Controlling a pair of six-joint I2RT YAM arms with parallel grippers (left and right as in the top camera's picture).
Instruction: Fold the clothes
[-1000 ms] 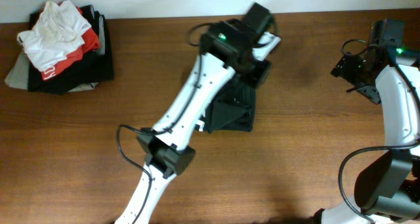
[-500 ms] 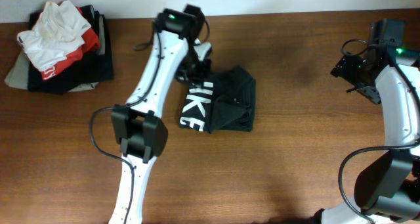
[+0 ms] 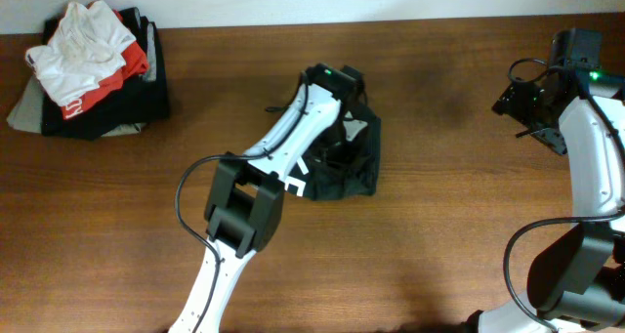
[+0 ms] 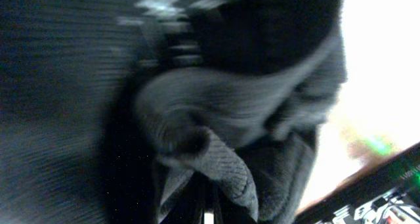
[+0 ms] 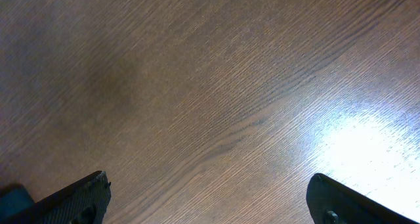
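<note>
under the left gripper (image 3: pixel 340 108) lies the black garment (image 3: pixel 357 165), jaws hidden in cloth; right gripper (image 5: pixel 209 184) spread wide.

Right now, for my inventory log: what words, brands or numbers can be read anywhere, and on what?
Nothing reads clearly.
Black garment: white lettering, mostly hidden under the left arm; unreadable.
Red-and-white garment on the clothes pile: white print, too small to read.
Wrist views: no text.

Work surface: a brown wooden table (image 3: pixel 439 226) with visible grain. A white wall (image 3: pixel 293 1) runs along its far edge. A bright glare (image 5: pixel 367 145) lies on the wood.
</note>
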